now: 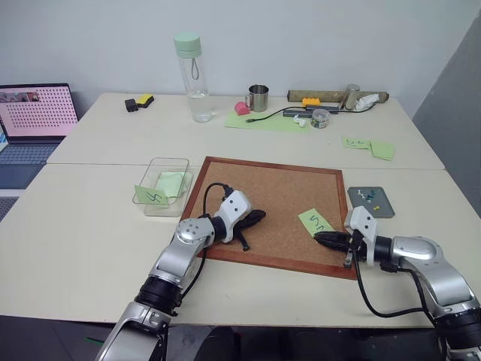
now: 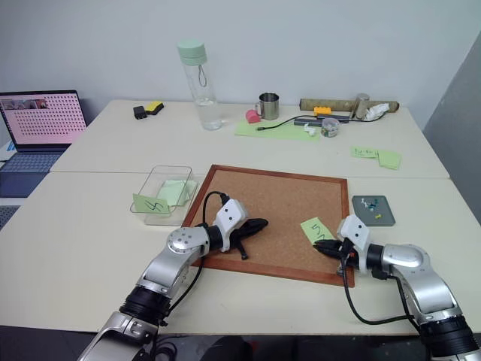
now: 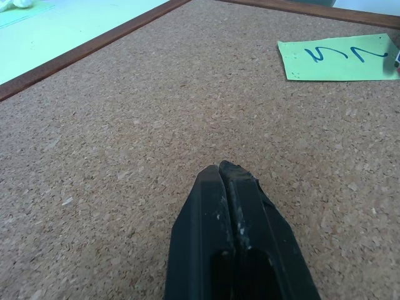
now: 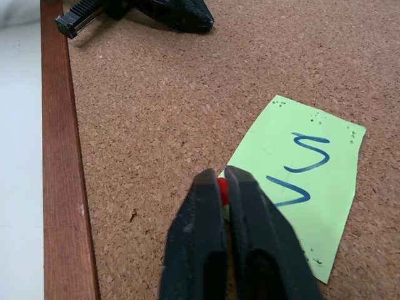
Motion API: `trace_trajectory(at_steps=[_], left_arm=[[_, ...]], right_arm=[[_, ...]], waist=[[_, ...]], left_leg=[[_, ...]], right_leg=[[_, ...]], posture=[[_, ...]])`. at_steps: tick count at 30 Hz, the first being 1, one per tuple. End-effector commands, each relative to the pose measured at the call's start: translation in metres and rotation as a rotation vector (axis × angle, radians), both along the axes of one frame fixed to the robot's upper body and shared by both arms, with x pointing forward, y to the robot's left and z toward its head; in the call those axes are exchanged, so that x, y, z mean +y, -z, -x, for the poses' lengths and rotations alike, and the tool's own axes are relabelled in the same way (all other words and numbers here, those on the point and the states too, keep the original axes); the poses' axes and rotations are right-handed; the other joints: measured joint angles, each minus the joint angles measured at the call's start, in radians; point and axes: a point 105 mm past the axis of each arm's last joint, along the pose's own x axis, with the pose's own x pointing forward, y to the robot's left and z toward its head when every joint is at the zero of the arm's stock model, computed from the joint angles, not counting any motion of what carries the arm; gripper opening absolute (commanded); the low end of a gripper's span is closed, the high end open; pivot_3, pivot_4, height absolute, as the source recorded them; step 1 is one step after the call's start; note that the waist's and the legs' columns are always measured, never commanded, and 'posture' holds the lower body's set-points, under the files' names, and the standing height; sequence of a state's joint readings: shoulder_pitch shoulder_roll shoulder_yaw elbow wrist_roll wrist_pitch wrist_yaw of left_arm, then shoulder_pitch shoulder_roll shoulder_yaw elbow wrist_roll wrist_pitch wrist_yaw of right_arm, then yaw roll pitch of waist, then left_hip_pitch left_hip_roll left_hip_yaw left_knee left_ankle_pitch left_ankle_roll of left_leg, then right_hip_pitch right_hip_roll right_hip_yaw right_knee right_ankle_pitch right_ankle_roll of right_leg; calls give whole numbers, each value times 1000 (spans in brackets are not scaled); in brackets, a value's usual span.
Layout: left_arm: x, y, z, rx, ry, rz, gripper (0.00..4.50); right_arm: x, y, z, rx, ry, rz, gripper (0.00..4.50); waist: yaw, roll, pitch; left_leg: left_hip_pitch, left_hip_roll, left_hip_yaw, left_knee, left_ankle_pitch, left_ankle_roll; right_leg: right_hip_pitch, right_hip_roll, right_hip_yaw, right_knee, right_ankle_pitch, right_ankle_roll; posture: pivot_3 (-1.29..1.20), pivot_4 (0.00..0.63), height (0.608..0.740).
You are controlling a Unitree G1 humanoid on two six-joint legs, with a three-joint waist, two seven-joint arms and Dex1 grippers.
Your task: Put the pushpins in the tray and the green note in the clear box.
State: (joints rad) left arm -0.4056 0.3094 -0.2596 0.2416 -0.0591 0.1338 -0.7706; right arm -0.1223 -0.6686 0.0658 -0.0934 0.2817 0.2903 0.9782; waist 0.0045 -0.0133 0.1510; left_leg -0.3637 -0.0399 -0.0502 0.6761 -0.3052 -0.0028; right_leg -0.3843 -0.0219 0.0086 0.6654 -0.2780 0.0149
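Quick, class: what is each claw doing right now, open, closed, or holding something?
Left claw: closed, holding nothing, over the brown cork board.
Right claw: closed on a tiny red-headed pushpin at the light green paper note.

Light green note [image 4: 303, 187] with blue scribble, red pushpin [image 4: 221, 187], brown cork board [image 1: 278, 203].

An office: pale desks [image 1: 98, 226], a laptop [image 1: 34, 120], a corkboard [image 1: 278, 195].
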Motion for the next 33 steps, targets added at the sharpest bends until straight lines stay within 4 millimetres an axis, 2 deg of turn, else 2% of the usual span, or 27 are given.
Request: trace_trajectory(at_steps=[1, 7, 12, 15, 17, 18, 22, 28, 31, 33], left_arm=[[6, 37, 12, 123, -12, -77, 0], [6, 38, 11, 127, -16, -71, 0], [2, 36, 10, 128, -20, -47, 0], [-3, 13, 5, 173, -45, 101, 0], [-4, -5, 5, 206, -40, 198, 376], [-3, -12, 7, 226, -35, 231, 396], [-1, -30, 19, 348, -20, 361, 1395], [-4, -36, 36, 469, 20, 424, 2662], [-13, -44, 35, 509, 16, 517, 3231], [-18, -51, 27, 526, -15, 598, 3654]], right_arm=[[-3, -19, 0, -46, -1, -16, 2], [0, -57, -3, -125, -20, -62, 2], [-2, -71, -6, -151, -31, -53, 2], [0, -79, -13, -198, -30, -50, 2], [2, -83, -16, -225, -31, -46, 0], [2, -82, -16, -236, -37, -33, 0], [3, -76, -18, -271, -51, 19, 0], [11, -70, -18, -321, -85, 50, 0], [17, -74, -18, -362, -101, 49, 0], [19, -76, -18, -386, -109, 56, 0]], waist=[[0, 0, 0], [3, 1, 0], [4, 0, 0], [5, 1, 0], [4, 0, 1], [3, -1, 2], [1, -3, 4], [0, -3, 6], [0, -3, 6], [2, -4, 7]], left_leg=[[0, 0, 0, 0, 0, 0], [-1, 0, 0, 0, 0, 0], [-1, 0, -1, 0, 0, 0], [-1, 0, -1, 0, 0, 0], [-1, 0, -1, 0, 0, 0], [-2, 0, -1, 0, 0, 0], [-5, 0, -2, 0, 0, 0], [-8, 0, -2, 0, 0, 0], [-8, 0, -3, 0, 0, 0], [-8, 0, -3, 0, 0, 0]], right_leg=[[0, 0, 0, 0, 0, 0], [0, 0, 0, -1, 0, 0], [0, 0, -1, -2, 0, 0], [0, 0, -1, -2, 0, 0], [0, 0, -1, -2, 0, 0], [0, 0, -1, -2, 0, 0], [-3, 0, -2, -2, 0, 0], [-6, 0, -2, -3, 0, 0], [-5, 0, -2, -3, 0, 0], [-5, 0, -2, -3, 0, 0]], posture=[[0, 150, 740], [0, 150, 740], [0, 150, 740], [0, 150, 740], [0, 150, 740], [0, 150, 740], [0, 150, 740], [0, 150, 740], [0, 150, 740], [0, 150, 740]])
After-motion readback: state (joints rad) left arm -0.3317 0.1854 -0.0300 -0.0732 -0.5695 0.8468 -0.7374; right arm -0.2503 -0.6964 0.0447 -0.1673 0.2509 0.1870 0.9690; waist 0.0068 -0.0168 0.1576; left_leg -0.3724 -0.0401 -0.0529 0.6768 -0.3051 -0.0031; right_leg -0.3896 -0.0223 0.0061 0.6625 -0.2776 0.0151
